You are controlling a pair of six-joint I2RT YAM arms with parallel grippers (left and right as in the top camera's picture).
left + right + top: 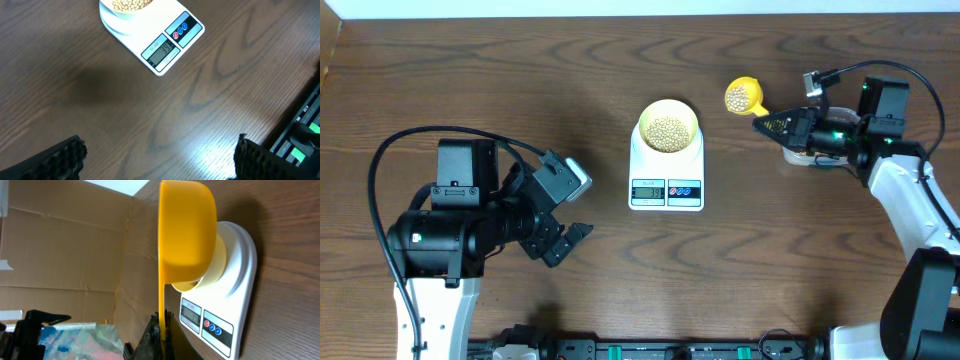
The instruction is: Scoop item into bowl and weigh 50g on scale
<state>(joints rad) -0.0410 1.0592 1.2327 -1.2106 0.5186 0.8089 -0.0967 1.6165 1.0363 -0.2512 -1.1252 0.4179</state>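
The white scale (pixel 666 180) stands at the table's middle with the pale-yellow bowl (pixel 667 126) on its platform, holding many tan beans (pixel 667 131). The scale (pixel 165 42) and the bowl (pixel 127 9) also show at the top of the left wrist view, display lit. My right gripper (pixel 772 126) is shut on the handle of a bright yellow scoop (pixel 743 96) holding beans, in the air right of the bowl. In the right wrist view the scoop (pixel 187 230) partly covers the bowl (pixel 215 262) on the scale (pixel 230 310). My left gripper (pixel 570 210) is open and empty, left of the scale.
A clear tub is mostly hidden under my right arm (pixel 810 155). Brown cardboard (pixel 65 255) stands beyond the table's left edge. A black rail with cables (pixel 300 135) runs along the table's front edge.
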